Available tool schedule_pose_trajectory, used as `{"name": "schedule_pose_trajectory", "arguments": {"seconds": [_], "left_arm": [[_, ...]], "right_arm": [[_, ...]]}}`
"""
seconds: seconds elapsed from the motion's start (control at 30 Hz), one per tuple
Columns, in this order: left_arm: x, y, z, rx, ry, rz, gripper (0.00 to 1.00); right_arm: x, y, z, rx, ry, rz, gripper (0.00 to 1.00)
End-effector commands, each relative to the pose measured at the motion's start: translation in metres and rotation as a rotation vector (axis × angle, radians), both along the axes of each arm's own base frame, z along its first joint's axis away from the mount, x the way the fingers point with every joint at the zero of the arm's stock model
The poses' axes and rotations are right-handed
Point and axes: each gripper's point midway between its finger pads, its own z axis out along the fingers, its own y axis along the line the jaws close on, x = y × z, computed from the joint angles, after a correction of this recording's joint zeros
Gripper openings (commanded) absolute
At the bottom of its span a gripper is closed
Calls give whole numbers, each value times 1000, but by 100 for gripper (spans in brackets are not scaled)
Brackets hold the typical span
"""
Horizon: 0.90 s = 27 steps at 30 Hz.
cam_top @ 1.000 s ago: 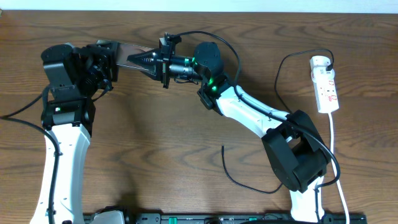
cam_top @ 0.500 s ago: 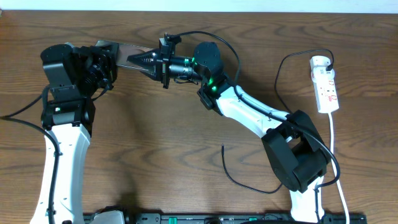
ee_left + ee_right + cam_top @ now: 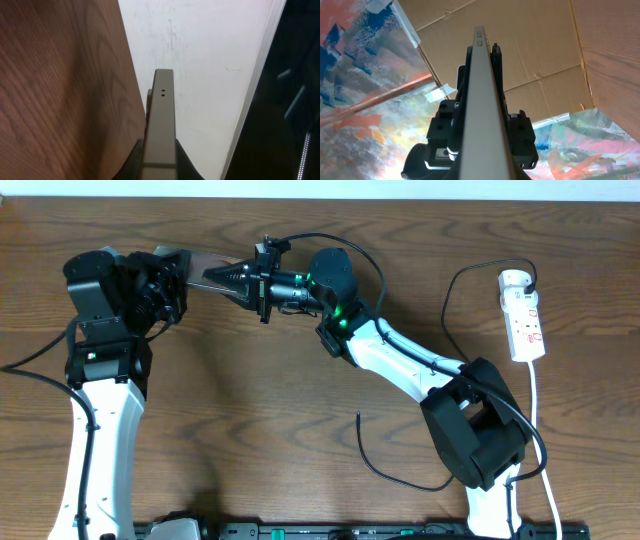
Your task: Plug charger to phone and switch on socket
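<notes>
The phone (image 3: 205,262) is held up on edge at the back left, between both arms. My left gripper (image 3: 180,273) is shut on its left end; in the left wrist view the phone's narrow edge (image 3: 161,125) runs up from between the dark fingers (image 3: 186,161). My right gripper (image 3: 224,277) is shut on the right end, and its view shows the phone's edge (image 3: 482,100) with the left arm's gripper behind it. The charger (image 3: 398,478) lies loose on the table, its free tip (image 3: 358,416) near the middle. The socket (image 3: 526,320) lies at the far right.
A white cord (image 3: 540,440) runs from the socket toward the front edge. The right arm's base (image 3: 478,435) stands by the charger's loop. The left arm's white link (image 3: 100,440) stretches along the left side.
My left gripper has closed onto the phone's left end. The right gripper keeps its hold, and the phone has hardly shifted.
</notes>
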Motion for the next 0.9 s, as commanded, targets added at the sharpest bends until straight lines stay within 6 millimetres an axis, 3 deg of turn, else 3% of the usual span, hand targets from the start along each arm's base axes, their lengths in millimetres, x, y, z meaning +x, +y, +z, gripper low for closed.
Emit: {"name": "schedule_pose_trajectory", "arguments": {"seconds": [0.0,0.13,0.43,0.53,0.6,0.73,0.87], "left_arm": [[2,-7,10,-33,-11,-25,7],[2,-7,10,-33,-11,-25,7],[2,-7,10,-32,-11,-25,7],[2,-6,9,-32,-10,-24,7],[2,-6,10,-31,-11,-24,7],[2,-6,10,-27,-12,-22,8],[2,-1,9,-4,-18,-16,7]], "right_arm": [[-16,7,17,16,-123,28,2],[-16,7,17,17,-123,27,1],[-16,7,17,16,-130,26,21],[-16,7,17,16,-131,26,34],[-16,7,17,14,-152,23,51],[-15,7,17,14,-169,20,99],[-15,7,17,13,-177,18,99]]}}
